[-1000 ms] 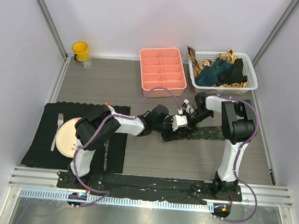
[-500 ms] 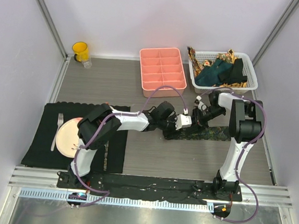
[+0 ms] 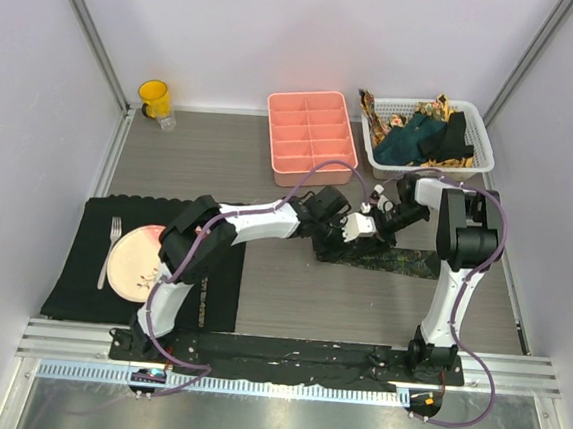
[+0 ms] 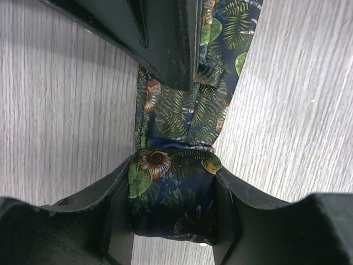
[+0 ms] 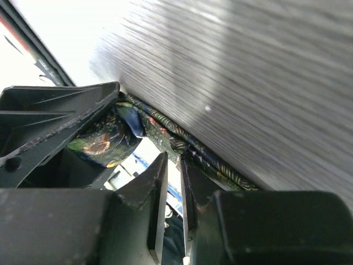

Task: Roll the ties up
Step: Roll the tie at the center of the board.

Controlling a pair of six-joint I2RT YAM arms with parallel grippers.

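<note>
The dark tie with a leafy multicoloured pattern lies flat on the table point(image 3: 403, 260), and its left end is wound into a roll point(image 4: 171, 193). My left gripper point(image 4: 171, 204) is shut on that roll, one finger on each side; it also shows in the top view point(image 3: 351, 228). My right gripper point(image 5: 174, 163) is shut, its fingers nearly touching, with the tips against the tie's unrolled strip point(image 5: 165, 130) just beyond the roll point(image 5: 102, 141). In the left wrist view its fingers point(image 4: 165, 38) lie over the strip point(image 4: 193, 110). More ties, teal, black and gold-brown point(image 3: 424, 136), are heaped in the basket.
A white basket point(image 3: 477, 156) stands at the back right, and a pink divided tray point(image 3: 311, 141) to its left. A yellow cup point(image 3: 154, 98) is at the back left. A black placemat point(image 3: 80, 277) holds a pink plate point(image 3: 132, 261) and a fork point(image 3: 108, 249).
The left gripper has moved slightly back with the roll. The right gripper has shifted right and back ahead of it. The flat stretch of tie is shorter.
</note>
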